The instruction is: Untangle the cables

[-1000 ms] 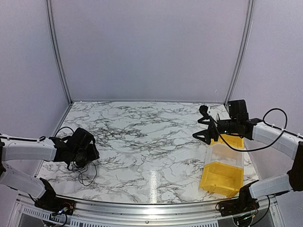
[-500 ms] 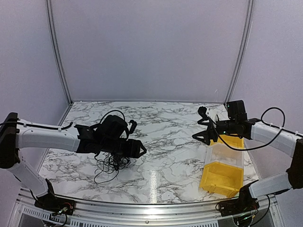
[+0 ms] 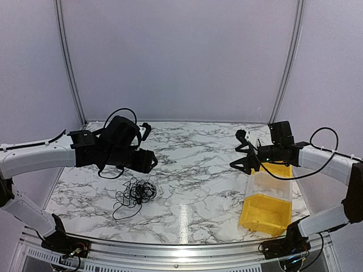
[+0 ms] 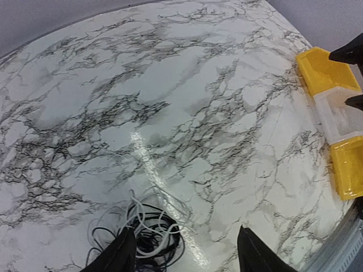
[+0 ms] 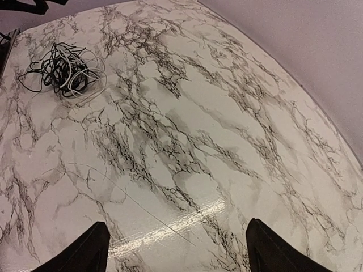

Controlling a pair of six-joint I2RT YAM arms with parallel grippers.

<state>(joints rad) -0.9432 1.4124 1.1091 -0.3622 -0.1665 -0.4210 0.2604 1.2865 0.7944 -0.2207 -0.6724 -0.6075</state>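
Observation:
The cables (image 3: 135, 194) lie as a small tangled bundle of thin black wires with a white one, on the marble table left of centre. My left gripper (image 3: 150, 146) is open and empty, raised above and a little behind the bundle. In the left wrist view the bundle (image 4: 139, 238) lies low, next to the left finger, with the gripper (image 4: 187, 252) open above bare table. My right gripper (image 3: 239, 151) is open and empty, held above the table's right side, far from the bundle. The right wrist view shows the bundle (image 5: 65, 73) far off at top left and the gripper (image 5: 176, 246) open.
A row of bins, yellow (image 3: 266, 211) and clear (image 3: 272, 184), stands on the right of the table, just beside my right gripper. It also shows in the left wrist view (image 4: 334, 85). Grey walls enclose the table on three sides.
My left arm swung in from the left edge with the bundle, let it go left of centre, then rose and pulled back with open jaws. The right arm barely moved.

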